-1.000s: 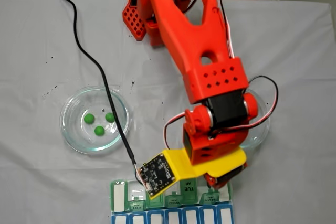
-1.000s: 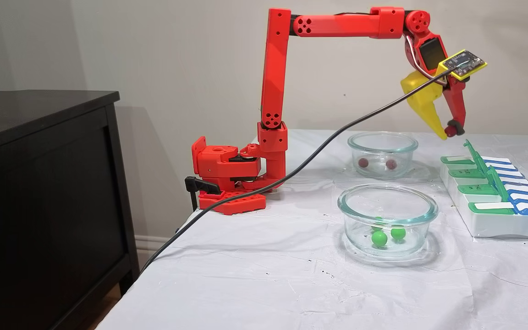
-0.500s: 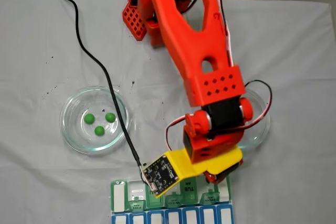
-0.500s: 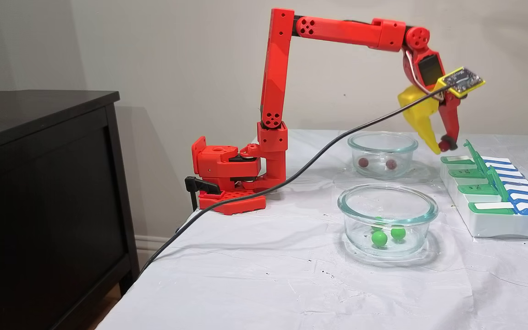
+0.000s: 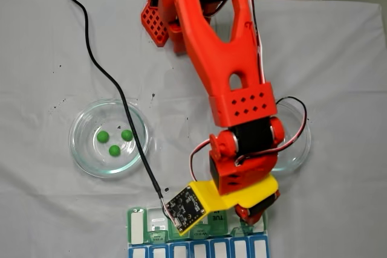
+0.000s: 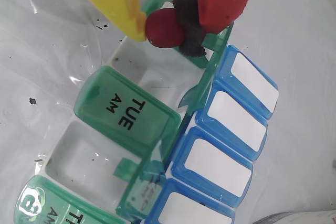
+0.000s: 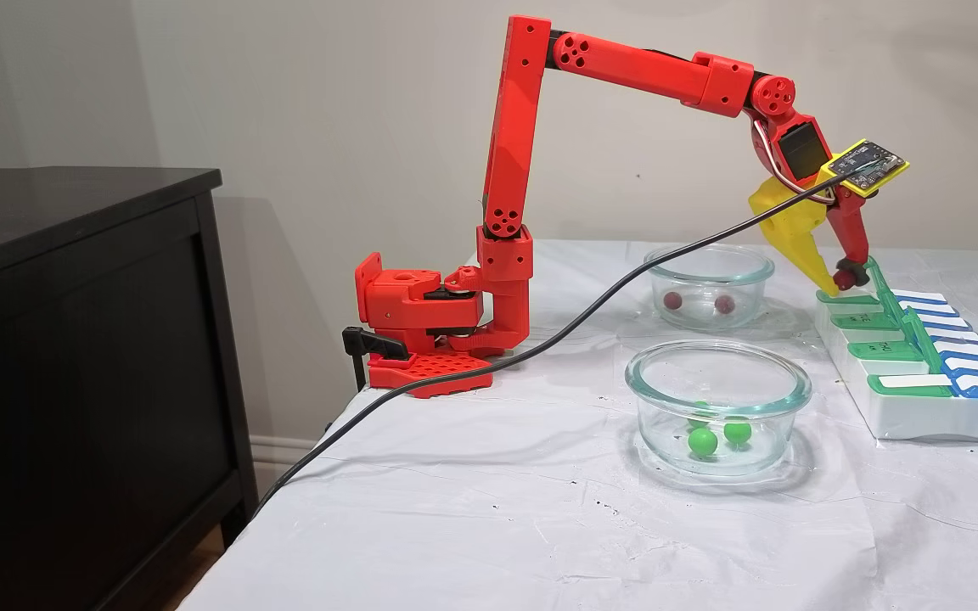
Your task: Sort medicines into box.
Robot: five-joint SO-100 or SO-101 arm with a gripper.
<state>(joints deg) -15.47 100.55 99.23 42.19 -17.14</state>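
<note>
My gripper [image 6: 164, 27] is shut on a dark red medicine ball [image 6: 167, 31], pinched between its yellow finger and its black-padded red finger. It hangs just above an open compartment [image 6: 157, 74] second from the end of the box [image 6: 123, 111], beside the shut green TUE AM lid. The side fixed view shows the gripper [image 7: 842, 280] low over the far end of the box [image 7: 922, 416]. Three green medicines [image 5: 115, 140] lie in the left glass bowl [image 5: 81, 149]. Two red medicines [image 7: 673, 300] lie in the far bowl [image 7: 710, 259].
A black cable [image 5: 115, 89] runs from the wrist camera across the left bowl's edge and off the table. The arm covers most of the right bowl [image 5: 297, 143] from above. A dark cabinet [image 7: 73, 339] stands beside the table. Several green lids stand open.
The arm has lowered, bringing the gripper and its red ball down to just over the open compartment second from the box's end.
</note>
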